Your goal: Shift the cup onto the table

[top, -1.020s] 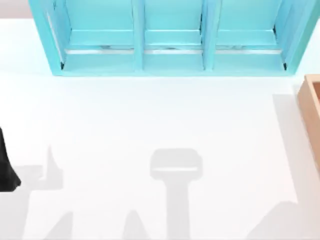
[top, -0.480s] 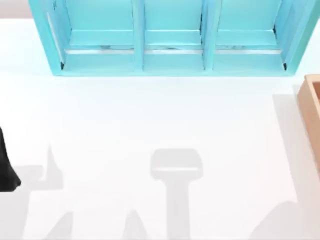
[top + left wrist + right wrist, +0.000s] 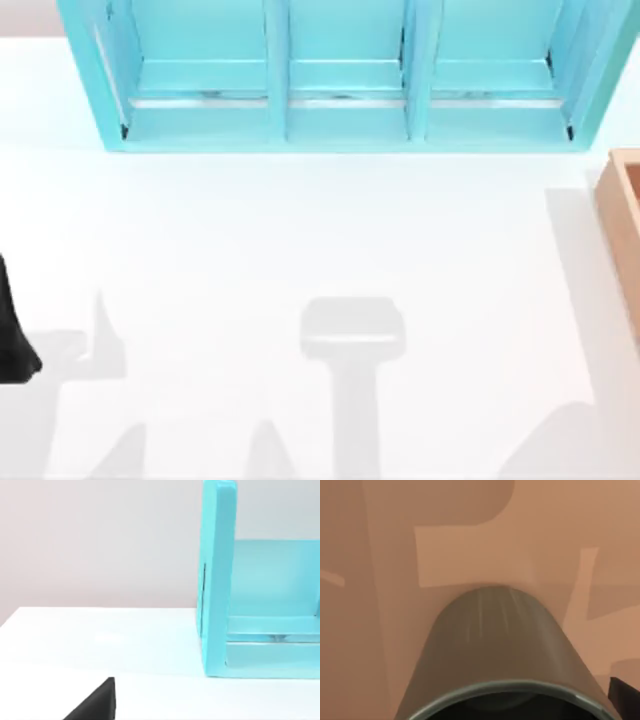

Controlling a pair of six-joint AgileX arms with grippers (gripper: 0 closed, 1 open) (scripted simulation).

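The cup [image 3: 495,650], dark grey-olive with a round rim, sits very close in the right wrist view, over the tan wooden surface of the box [image 3: 380,580]. A dark part of my right gripper [image 3: 626,695] shows just beside the cup's rim. Whether it grips the cup I cannot tell. The white table [image 3: 300,230] spreads across the top view. My left arm [image 3: 12,340] is parked at the table's left edge, and a black part of my left gripper [image 3: 95,705] shows low in the left wrist view.
A turquoise shelf unit [image 3: 340,80] with three bays stands along the back of the table; its side wall [image 3: 217,580] is ahead of the left wrist. The tan wooden box [image 3: 625,220] sits at the right edge. Grey arm shadows fall on the near table.
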